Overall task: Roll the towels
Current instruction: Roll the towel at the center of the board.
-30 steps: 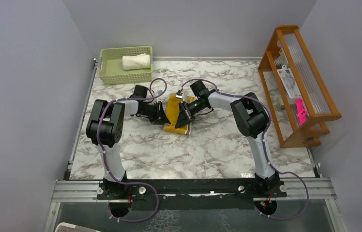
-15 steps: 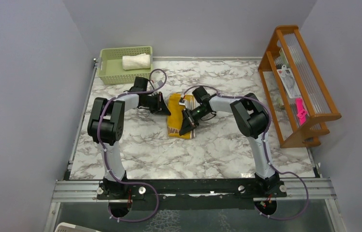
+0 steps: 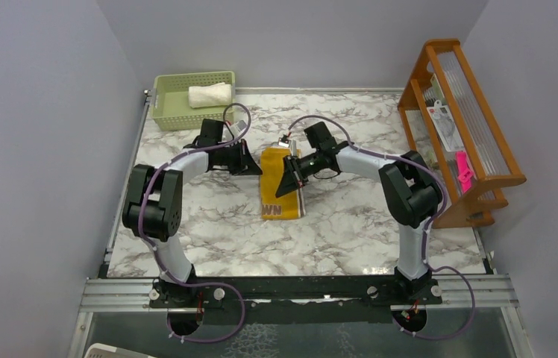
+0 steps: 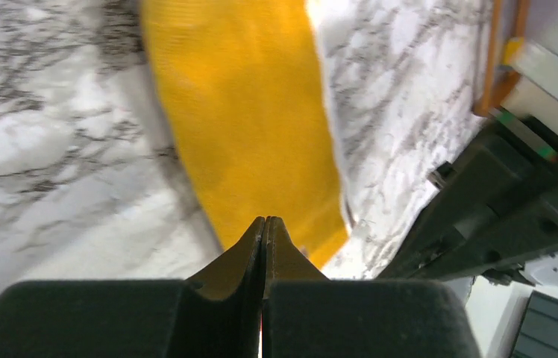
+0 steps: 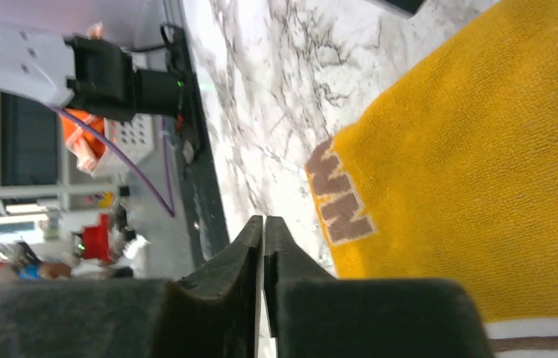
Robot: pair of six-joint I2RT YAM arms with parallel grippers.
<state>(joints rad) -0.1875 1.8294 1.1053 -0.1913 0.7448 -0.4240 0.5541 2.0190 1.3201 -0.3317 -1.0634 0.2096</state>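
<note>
The marble table carries a wooden rack along its right edge and a pale green basket at its far left corner. The mustard-yellow towel lies flat as 1 long strip at the table's middle, running near to far between the 2 arms. The cream-white towel sits rolled inside the basket. The left gripper is clenched tight at the strip's left edge; whether it pinches cloth I cannot tell. The right gripper hangs over the strip's right side, its jaws parted by a sliver, grasping nothing. Brown letters mark the towel's near end.
</note>
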